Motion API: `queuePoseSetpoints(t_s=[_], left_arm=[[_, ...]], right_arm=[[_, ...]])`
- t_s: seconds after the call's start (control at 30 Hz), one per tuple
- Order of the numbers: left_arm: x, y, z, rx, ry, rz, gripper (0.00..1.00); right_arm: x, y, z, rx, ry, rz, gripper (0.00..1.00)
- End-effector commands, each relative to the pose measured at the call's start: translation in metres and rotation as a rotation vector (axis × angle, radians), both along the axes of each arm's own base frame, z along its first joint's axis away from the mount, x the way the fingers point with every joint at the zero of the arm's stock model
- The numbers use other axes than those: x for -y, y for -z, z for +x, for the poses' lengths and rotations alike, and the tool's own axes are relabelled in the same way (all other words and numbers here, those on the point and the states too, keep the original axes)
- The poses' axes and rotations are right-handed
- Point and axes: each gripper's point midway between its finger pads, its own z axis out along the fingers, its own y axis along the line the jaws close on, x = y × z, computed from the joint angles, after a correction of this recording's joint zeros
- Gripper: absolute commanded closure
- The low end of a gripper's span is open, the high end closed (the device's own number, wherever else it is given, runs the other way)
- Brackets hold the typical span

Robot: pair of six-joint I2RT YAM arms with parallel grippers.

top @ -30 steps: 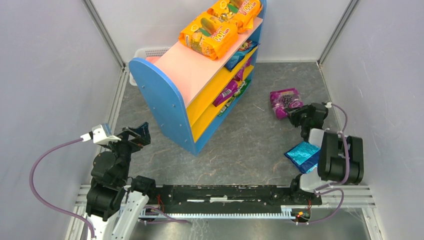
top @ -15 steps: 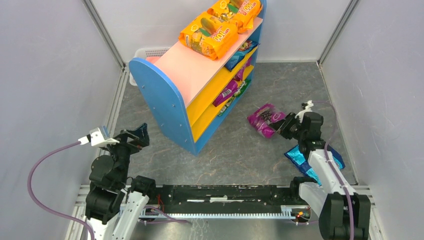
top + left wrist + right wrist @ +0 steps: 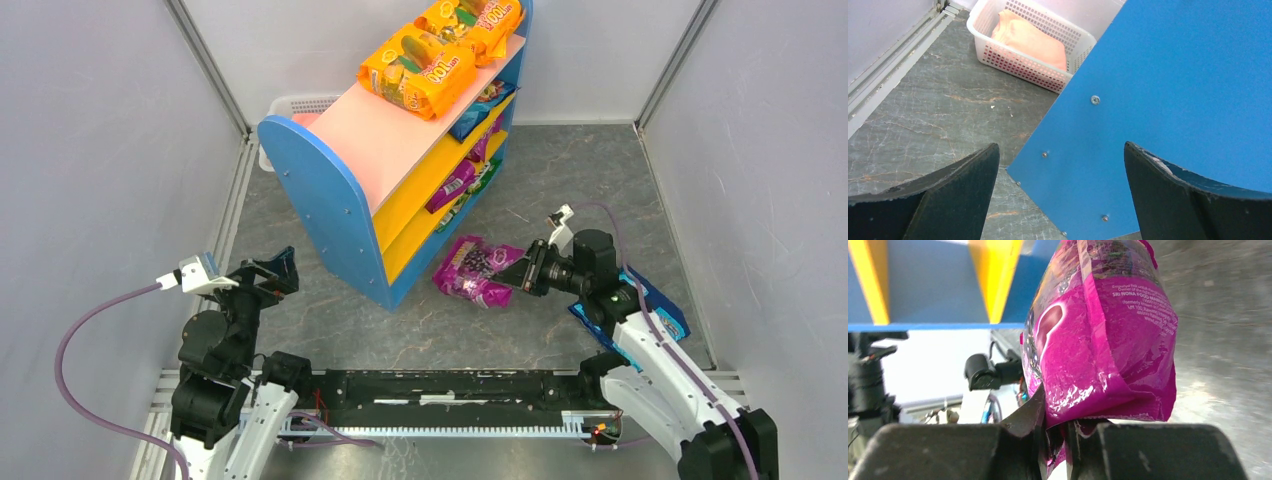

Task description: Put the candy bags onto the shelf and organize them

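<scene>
My right gripper (image 3: 528, 272) is shut on the edge of a purple candy bag (image 3: 474, 268) and holds it well above the floor in front of the shelf (image 3: 330, 190). In the right wrist view the bag (image 3: 1103, 335) hangs from the closed jaws, with the shelf's yellow boards (image 3: 993, 275) behind it. Two orange bags (image 3: 418, 70) lie on the pink top. Several bags (image 3: 470, 160) sit on the yellow inner shelves. A blue bag (image 3: 655, 310) lies on the floor under my right arm. My left gripper (image 3: 275, 270) is open and empty by the shelf's blue side panel (image 3: 1173, 85).
A white slatted basket (image 3: 1033, 55) with an orange packet (image 3: 1028, 40) in it stands behind the shelf at the back left. Grey walls enclose the floor on the left, right and back. The arm rail runs along the near edge.
My right gripper has carried the purple bag left and toward the shelf, from the right side of the floor to just in front of its open side. The left arm has barely moved.
</scene>
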Motion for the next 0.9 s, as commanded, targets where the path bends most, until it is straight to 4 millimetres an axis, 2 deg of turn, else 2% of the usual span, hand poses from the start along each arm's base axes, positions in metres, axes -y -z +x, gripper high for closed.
queuePoseSetpoints(t_s=[0.0, 0.2, 0.37, 0.6, 0.87], left_arm=[[-0.002, -0.008, 0.000, 0.033, -0.002, 0.033, 0.00], [-0.002, -0.008, 0.001, 0.029, -0.002, 0.033, 0.00], [-0.001, -0.007, 0.002, 0.024, -0.002, 0.034, 0.00], [-0.002, -0.007, 0.002, 0.022, -0.004, 0.034, 0.00], [-0.001, -0.006, 0.003, 0.016, -0.003, 0.034, 0.00]], right_arm=[[-0.038, -0.097, -0.013, 0.206, -0.167, 0.206, 0.96], [-0.061, -0.137, -0.032, 0.275, -0.266, 0.298, 0.96], [-0.077, -0.150, -0.037, 0.300, -0.294, 0.348, 0.96], [-0.092, -0.166, -0.014, 0.392, -0.231, 0.357, 0.96], [-0.106, -0.158, 0.010, 0.409, -0.211, 0.344, 0.97]])
